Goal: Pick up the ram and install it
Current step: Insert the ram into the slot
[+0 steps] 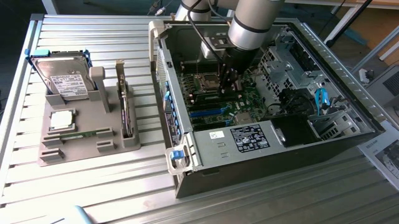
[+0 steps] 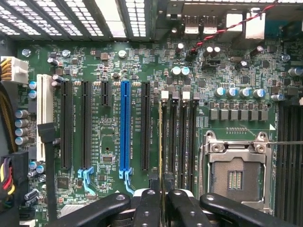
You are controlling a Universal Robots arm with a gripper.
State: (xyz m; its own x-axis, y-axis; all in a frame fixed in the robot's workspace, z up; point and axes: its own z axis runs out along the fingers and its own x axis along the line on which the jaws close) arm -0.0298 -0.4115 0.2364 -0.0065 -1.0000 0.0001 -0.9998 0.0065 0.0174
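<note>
My gripper (image 1: 228, 83) reaches down inside the open computer case (image 1: 187, 140), just above the motherboard (image 1: 215, 100). In the wrist view its two dark fingers (image 2: 147, 207) stand close together, and the gripper (image 2: 163, 193) is shut on the ram (image 2: 163, 142). The ram is seen edge-on as a thin yellow-green line. It lies along the memory slot nearest the black expansion slots, beside three empty dark memory slots (image 2: 183, 142). Whether it sits in the slot or hangs just over it I cannot tell.
The open processor socket (image 2: 235, 176) lies beside the memory slots, and a blue expansion slot (image 2: 124, 127) on the other side. At the exterior view's left, a grey fixture (image 1: 62, 156) holds a hard drive (image 1: 62, 79), a silver processor chip (image 1: 61, 120), a dark expansion card (image 1: 128, 112) and a thin green strip (image 1: 80, 135).
</note>
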